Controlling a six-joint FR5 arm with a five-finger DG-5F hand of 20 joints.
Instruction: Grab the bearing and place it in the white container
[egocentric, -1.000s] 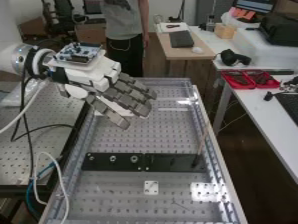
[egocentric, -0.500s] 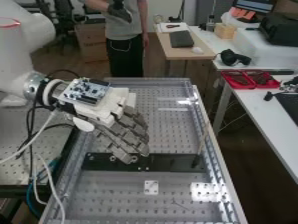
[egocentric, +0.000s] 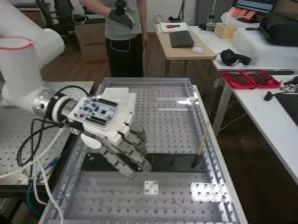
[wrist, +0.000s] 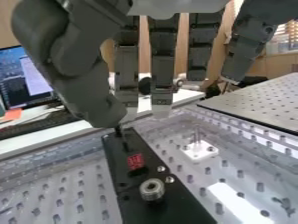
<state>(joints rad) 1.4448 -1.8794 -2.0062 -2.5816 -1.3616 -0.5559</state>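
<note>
Dark grey fingers of the hand (egocentric: 126, 155) slant down over the left part of a black bar (egocentric: 174, 161) on the metal bench. In the wrist view, the hand (wrist: 163, 60) has its fingers extended and nothing between them and the thumb. A round metal bearing (wrist: 152, 189) stands on the black bar (wrist: 130, 145), apart from the fingertips; in the high view the hand covers that stretch of the bar. On the bench beside the bar lies a small white square piece (egocentric: 151, 187); whether it is the container, I cannot tell.
A thin upright rod (egocentric: 201, 145) stands at the bar's right end. On the bar is a small red square (wrist: 136, 161). Raised rails (egocentric: 211, 135) edge the bench. Loose cables (egocentric: 46, 175) hang at the left; red trays (egocentric: 249, 79) sit on the side table.
The hand has come down and toward the bench's near end, from above the far half to over the black bar. It now covers the round metal parts seen on the bar earlier.
</note>
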